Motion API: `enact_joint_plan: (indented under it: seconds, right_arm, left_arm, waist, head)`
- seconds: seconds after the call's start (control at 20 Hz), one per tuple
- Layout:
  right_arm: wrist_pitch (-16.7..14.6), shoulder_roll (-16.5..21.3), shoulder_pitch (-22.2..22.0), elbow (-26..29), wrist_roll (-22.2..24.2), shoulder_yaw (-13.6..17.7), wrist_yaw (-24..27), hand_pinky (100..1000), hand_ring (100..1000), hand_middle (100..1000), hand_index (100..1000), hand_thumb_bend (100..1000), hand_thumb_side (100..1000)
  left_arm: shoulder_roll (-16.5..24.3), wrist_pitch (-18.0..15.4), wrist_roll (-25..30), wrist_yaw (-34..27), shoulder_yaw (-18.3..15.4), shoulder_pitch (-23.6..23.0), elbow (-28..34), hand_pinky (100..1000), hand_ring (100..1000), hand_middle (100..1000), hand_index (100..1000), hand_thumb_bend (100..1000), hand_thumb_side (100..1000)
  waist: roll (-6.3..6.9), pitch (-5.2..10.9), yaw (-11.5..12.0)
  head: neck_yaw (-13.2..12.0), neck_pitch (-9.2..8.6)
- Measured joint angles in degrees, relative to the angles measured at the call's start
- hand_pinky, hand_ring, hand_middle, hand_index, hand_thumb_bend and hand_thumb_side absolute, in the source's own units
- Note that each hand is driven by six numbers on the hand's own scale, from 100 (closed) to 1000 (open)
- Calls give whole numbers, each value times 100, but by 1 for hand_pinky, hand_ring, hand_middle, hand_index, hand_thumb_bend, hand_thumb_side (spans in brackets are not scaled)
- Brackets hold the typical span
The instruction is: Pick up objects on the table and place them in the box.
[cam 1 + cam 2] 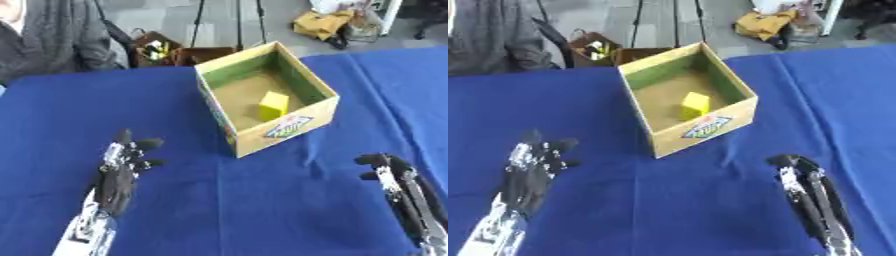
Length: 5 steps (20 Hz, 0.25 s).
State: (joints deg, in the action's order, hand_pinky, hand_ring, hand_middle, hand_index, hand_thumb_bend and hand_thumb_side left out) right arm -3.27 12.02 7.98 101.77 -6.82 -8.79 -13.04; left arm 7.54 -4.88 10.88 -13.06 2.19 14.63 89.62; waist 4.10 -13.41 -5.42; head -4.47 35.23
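My yellow block [273, 105] lies inside the open cardboard box [302, 122] at upper centre; both my left hand [118, 172] and right hand [395, 180] hover wide and hold nothing, so I'd stay clear of the box wall.

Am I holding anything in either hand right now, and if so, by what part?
Nothing is held. The left hand and right hand are both open above the cloth; the yellow block lies inside the box.

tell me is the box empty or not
Not empty. The open box holds one yellow block on its floor.
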Motion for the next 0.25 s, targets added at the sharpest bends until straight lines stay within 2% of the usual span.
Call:
enact_joint_plan:
  seconds: [0.05, 0.25]
  right_arm:
    - [17, 0, -3, 28, 14, 4, 94, 652, 826, 630, 662, 100, 982]
    - [77, -17, -42, 43, 75, 48, 447, 650, 819, 622, 658, 100, 984]
  left_arm:
    - [0, 0, 0, 0, 0, 0, 0, 729, 940, 700, 656, 235, 1000]
    - [-4, 1, 1, 0, 0, -3, -2, 729, 941, 700, 657, 231, 1000]
  waist:
    - [0, 0, 1]
    - [2, 0, 7]
  head:
    - [-3, 2]
    - [-77, 77]
